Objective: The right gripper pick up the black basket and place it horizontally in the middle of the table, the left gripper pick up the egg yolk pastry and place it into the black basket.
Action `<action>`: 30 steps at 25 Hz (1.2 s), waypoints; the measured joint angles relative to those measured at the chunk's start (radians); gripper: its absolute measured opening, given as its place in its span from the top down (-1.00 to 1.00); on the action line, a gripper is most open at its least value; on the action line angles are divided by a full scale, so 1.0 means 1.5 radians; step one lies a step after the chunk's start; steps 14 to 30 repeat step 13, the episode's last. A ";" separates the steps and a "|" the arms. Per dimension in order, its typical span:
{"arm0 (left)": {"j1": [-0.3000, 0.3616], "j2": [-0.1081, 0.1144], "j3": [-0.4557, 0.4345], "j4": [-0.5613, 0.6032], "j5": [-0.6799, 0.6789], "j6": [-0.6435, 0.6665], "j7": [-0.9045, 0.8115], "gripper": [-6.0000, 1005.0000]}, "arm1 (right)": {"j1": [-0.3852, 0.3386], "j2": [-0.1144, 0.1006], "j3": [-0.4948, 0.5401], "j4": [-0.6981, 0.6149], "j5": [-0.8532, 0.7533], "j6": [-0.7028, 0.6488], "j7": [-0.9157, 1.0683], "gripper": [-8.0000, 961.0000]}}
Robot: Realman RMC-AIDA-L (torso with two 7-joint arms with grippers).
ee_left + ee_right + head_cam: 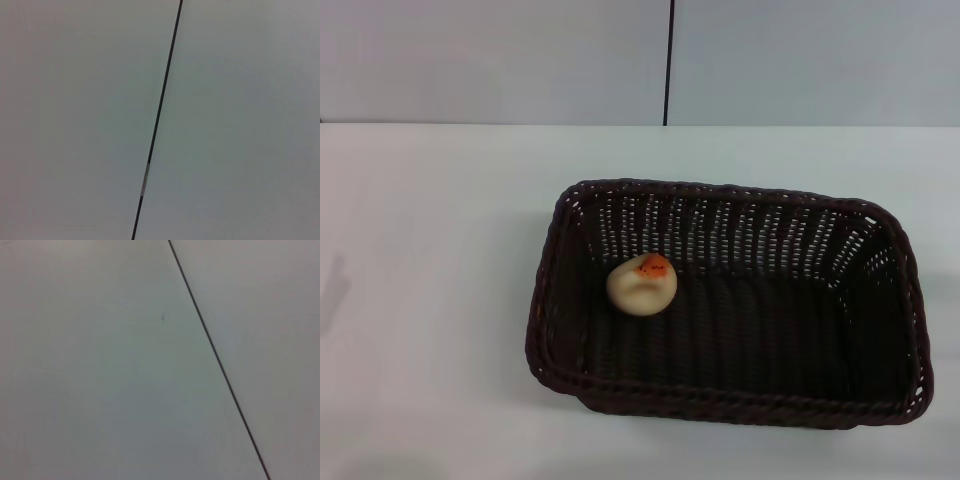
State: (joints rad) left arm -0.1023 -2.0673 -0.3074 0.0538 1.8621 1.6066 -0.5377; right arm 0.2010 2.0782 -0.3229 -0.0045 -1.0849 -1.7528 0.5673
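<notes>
The black basket (730, 395) lies lengthwise across the white table (430, 300), right of centre in the head view. The egg yolk pastry (642, 283), a cream bun with an orange-red patch on top, sits inside the basket near its left end, on the basket floor. Neither the left gripper nor the right gripper shows in any view. Both wrist views show only a plain pale wall with a thin dark seam (159, 120), which also shows in the right wrist view (220, 365).
A pale wall with a vertical dark seam (668, 60) stands behind the table's far edge. A faint shadow (334, 285) falls on the table at the far left. Bare white tabletop lies left of the basket.
</notes>
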 joint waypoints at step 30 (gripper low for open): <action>0.009 -0.001 0.003 -0.019 0.004 -0.008 0.015 -0.67 | -0.002 0.001 -0.002 0.000 -0.002 0.027 -0.001 -0.63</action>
